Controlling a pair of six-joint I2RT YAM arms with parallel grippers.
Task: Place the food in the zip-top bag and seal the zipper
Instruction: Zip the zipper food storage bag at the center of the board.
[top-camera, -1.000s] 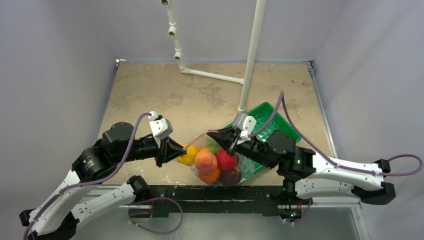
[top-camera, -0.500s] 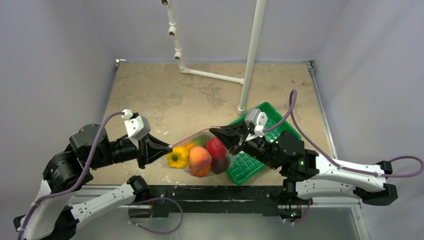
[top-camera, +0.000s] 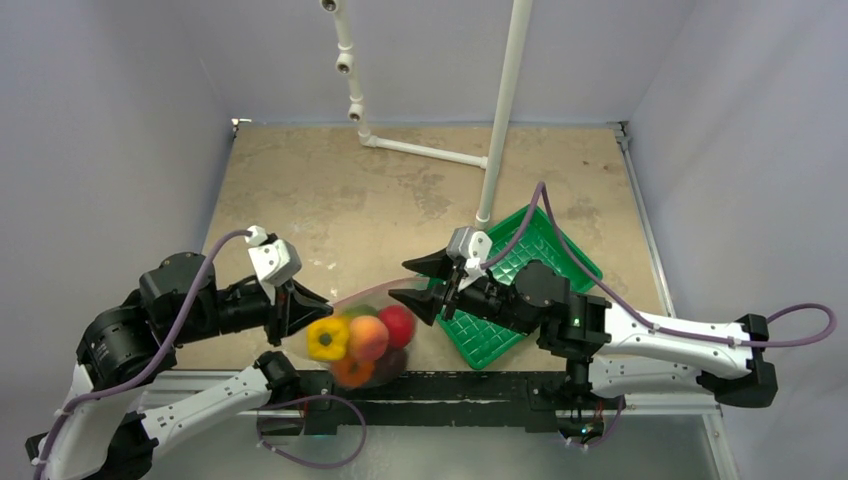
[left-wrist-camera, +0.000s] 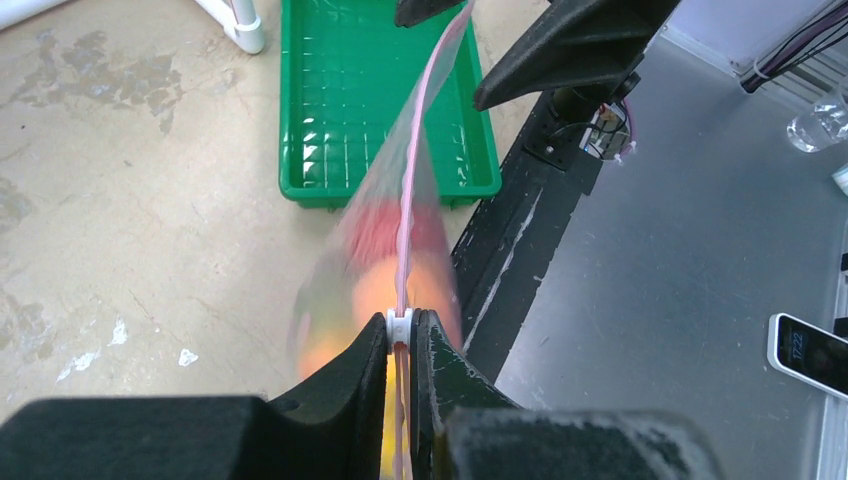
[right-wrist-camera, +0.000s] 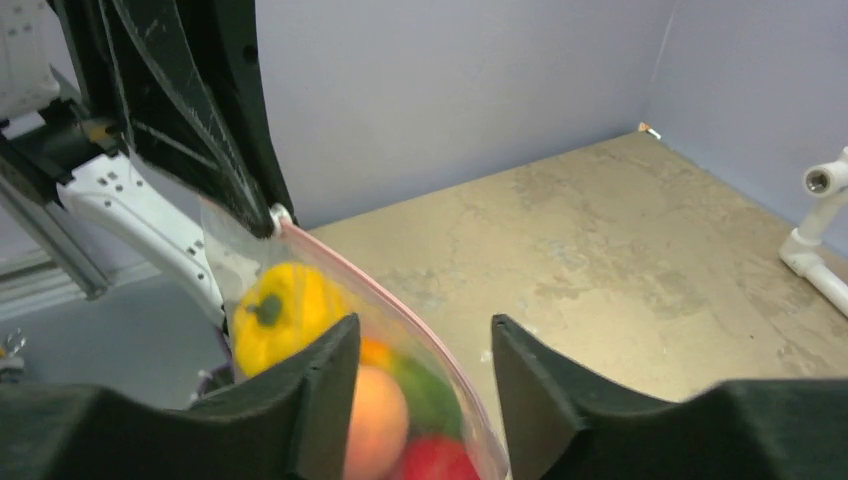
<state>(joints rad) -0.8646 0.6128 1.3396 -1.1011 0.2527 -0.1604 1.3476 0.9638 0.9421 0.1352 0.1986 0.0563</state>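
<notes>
Clear crinkly zip-top bag (top-camera: 372, 305), holding a yellow toy pepper (top-camera: 327, 338), peach (top-camera: 368, 337) and red tomato (top-camera: 397, 325), hangs over the tan table (top-camera: 300, 200) near its front edge, its pale pink zipper strip (left-wrist-camera: 407, 200) pinched at one end by the clenched left gripper (top-camera: 322, 305) and running between the spread, released fingers of the right gripper (top-camera: 402, 282).

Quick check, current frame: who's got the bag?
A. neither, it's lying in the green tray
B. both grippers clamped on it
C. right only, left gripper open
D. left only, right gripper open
D: the left gripper is pinched shut on the zipper at one end of the zip-top bag, while the right gripper has its fingers spread apart, with the pink strip running between them unpinched.
</notes>
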